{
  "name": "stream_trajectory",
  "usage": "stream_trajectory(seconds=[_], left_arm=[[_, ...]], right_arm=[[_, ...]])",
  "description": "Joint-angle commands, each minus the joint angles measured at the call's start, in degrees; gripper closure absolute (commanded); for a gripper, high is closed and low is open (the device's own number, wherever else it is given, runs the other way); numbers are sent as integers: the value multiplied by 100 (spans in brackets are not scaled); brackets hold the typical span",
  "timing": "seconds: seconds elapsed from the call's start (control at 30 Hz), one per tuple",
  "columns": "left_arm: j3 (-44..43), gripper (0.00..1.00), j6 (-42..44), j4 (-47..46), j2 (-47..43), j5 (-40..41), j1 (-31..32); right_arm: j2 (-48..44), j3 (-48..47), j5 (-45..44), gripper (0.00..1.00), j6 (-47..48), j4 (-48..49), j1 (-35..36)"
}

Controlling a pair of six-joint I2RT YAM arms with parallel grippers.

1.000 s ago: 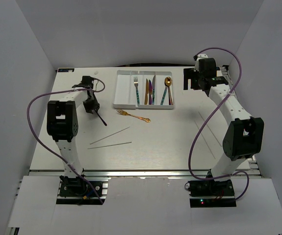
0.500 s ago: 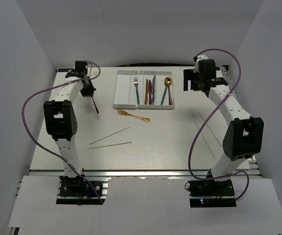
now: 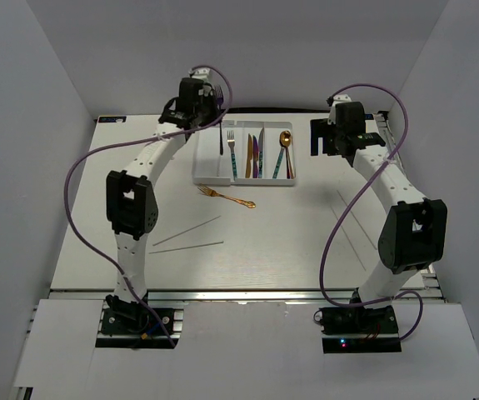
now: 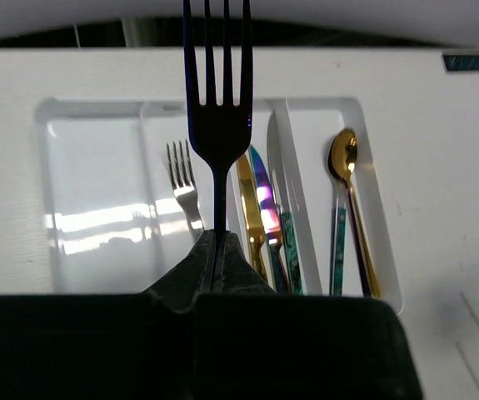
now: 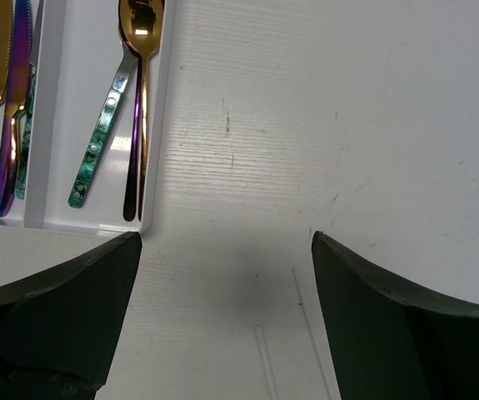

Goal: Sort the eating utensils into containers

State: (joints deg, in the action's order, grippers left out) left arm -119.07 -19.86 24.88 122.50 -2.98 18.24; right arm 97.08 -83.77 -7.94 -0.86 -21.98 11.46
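Observation:
A dark purple fork (image 4: 217, 92) sticks out tines first from my left gripper (image 4: 214, 240), which is shut on its handle. In the top view that fork (image 3: 221, 140) hangs above the left part of the white tray (image 3: 208, 157), under my left gripper (image 3: 212, 118). The tray (image 4: 89, 183) holds a silver fork (image 4: 181, 175), a gold knife (image 4: 251, 208), a purple knife (image 4: 262, 196) and a gold spoon (image 4: 343, 158). A gold fork (image 3: 227, 197) lies on the table in front of the tray. My right gripper (image 5: 225, 242) stands open over bare table, right of the tray.
Thin grey chopsticks lie on the table near the left arm, and others (image 3: 351, 221) lie beside the right arm. The tray's right wall (image 5: 157, 125) sits at the upper left of the right wrist view, with a teal handle (image 5: 102, 142) inside it.
My left arm has swung from the table's left side up and right to the tray, carrying the dark fork. The right arm has not moved.

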Motion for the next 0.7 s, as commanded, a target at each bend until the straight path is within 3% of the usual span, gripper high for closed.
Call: stream_trajectory(seconds=[0.0,0.13,0.67], left_arm=[[332,100,307,-1038,229,-299,91],[94,100,307,-1134,555,-405,232],[586,100,465,-1407,1057,-167,356]], right_arm=[[-207,-26,-128,10,60,290,58],[-207,1,-146,11,69,308,58],[-189,1,-181,11,60,343,84]])
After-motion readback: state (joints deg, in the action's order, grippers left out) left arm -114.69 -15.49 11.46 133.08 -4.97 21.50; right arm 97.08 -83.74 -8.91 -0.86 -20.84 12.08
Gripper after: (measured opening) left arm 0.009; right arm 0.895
